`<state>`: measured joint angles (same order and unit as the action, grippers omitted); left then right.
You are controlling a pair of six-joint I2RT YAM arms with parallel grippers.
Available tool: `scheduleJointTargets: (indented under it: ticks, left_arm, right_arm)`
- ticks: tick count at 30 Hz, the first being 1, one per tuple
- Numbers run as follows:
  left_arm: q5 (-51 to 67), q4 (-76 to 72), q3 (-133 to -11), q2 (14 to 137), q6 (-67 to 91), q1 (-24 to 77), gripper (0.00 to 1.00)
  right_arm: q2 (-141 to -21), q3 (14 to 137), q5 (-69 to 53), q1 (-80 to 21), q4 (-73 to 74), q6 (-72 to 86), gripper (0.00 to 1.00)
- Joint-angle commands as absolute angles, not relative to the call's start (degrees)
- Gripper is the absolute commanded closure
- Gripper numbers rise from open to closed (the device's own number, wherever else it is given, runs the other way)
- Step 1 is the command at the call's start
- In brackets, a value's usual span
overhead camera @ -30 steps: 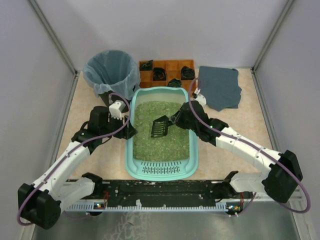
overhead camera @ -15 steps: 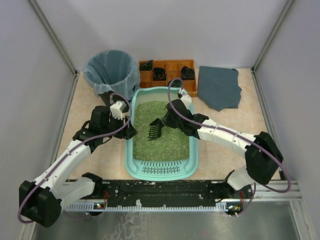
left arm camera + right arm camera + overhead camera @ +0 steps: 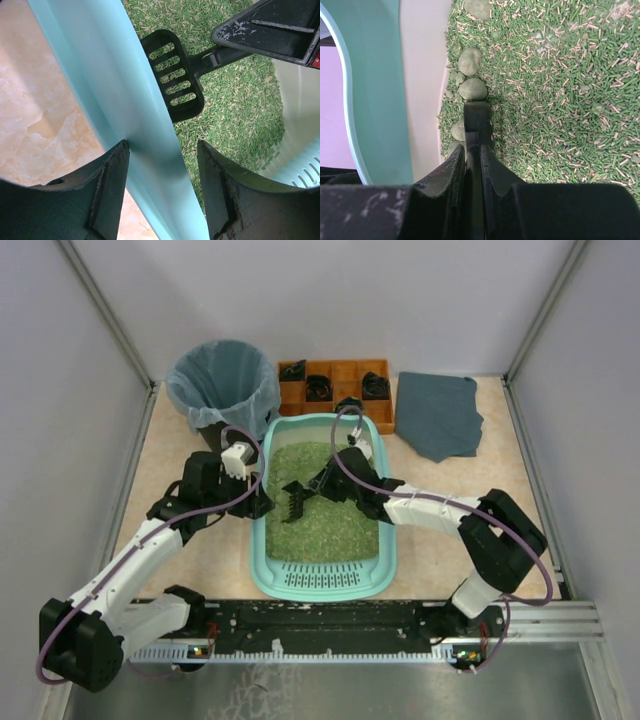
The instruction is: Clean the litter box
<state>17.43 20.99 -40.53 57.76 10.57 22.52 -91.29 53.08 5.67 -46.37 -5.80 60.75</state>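
Observation:
The light-teal litter box (image 3: 322,585) holds green litter (image 3: 560,85). My left gripper (image 3: 258,505) straddles its left wall (image 3: 135,100), one finger outside and one inside, still open around the rim. My right gripper (image 3: 335,483) reaches in from the right, shut on the handle of a black slotted scoop (image 3: 295,498). The scoop head (image 3: 172,82) lies low on the litter near the left wall. In the right wrist view the scoop (image 3: 477,117) points at round greenish clumps (image 3: 472,89) lined up along the box wall (image 3: 375,90).
A black bin with a clear bag (image 3: 222,385) stands at the back left. An orange compartmented tray (image 3: 335,385) sits behind the box. A grey cloth (image 3: 438,415) lies at the back right. The enclosure walls rise on both sides.
My right arm has swung left across the box, carrying the scoop from the middle toward the left wall. The left arm has stayed on the rim.

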Motion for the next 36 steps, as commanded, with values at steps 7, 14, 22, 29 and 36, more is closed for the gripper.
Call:
scheduleJointTargets:
  ticks: [7,14,22,29,36]
  left_arm:
    - [18.17,20.83,-41.19,57.77,9.93,23.17,0.39]
    - [17.98,20.83,-41.2,57.57,9.91,23.26,0.39]
    - [17.86,20.83,-41.18,57.44,9.91,23.24,0.39]
    - [17.75,20.78,-41.18,57.22,9.8,23.29,0.4]
    - [17.83,20.74,-41.22,57.19,9.84,23.38,0.39]
  right_arm:
    - [-83.56,46.03,0.9,-45.01,-14.56,65.5,1.0]
    - [-76.95,42.06,2.61,-43.16,-14.97,66.14,1.0]
    - [-70.14,37.14,2.53,-40.44,-16.28,67.67,1.0]
    - [-61.73,32.4,2.82,-36.27,-16.12,68.44,1.0]
    - [-56.87,28.93,-0.98,-33.02,-20.62,70.4,1.0]
